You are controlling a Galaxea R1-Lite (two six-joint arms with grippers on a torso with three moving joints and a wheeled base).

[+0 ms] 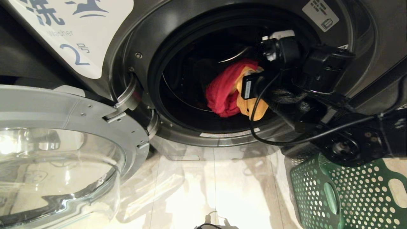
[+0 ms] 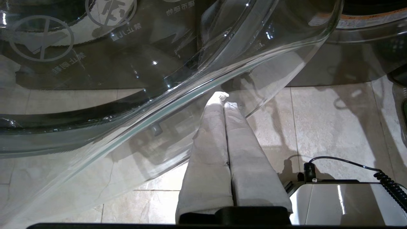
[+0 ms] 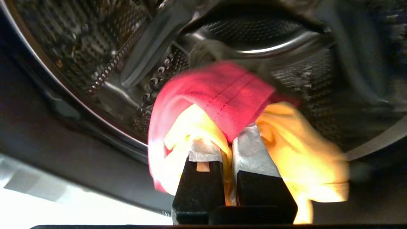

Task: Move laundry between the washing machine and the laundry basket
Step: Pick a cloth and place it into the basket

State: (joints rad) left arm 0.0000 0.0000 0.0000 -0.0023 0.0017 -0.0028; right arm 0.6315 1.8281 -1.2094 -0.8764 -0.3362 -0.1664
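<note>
The washing machine [image 1: 133, 38], marked 2, has its round door [image 1: 63, 140] swung open to the left. At the drum mouth my right gripper [image 3: 227, 140] is shut on the laundry: a red garment [image 1: 222, 89] draped over a yellow-orange one [image 1: 252, 109]. In the right wrist view the red cloth [image 3: 222, 95] folds over the fingertips and the yellow cloth [image 3: 299, 149] is pinched between the pads. The green laundry basket [image 1: 349, 194] stands on the floor at lower right, under the right arm. My left gripper [image 2: 224, 100] is shut and empty, beside the door glass.
The open door's glass bowl [image 2: 127, 95] fills the lower left and lies close to the left gripper. Pale floor tiles [image 1: 206, 190] run between the door and the basket. Black cables [image 1: 264, 140] hang from the right arm over the drum rim.
</note>
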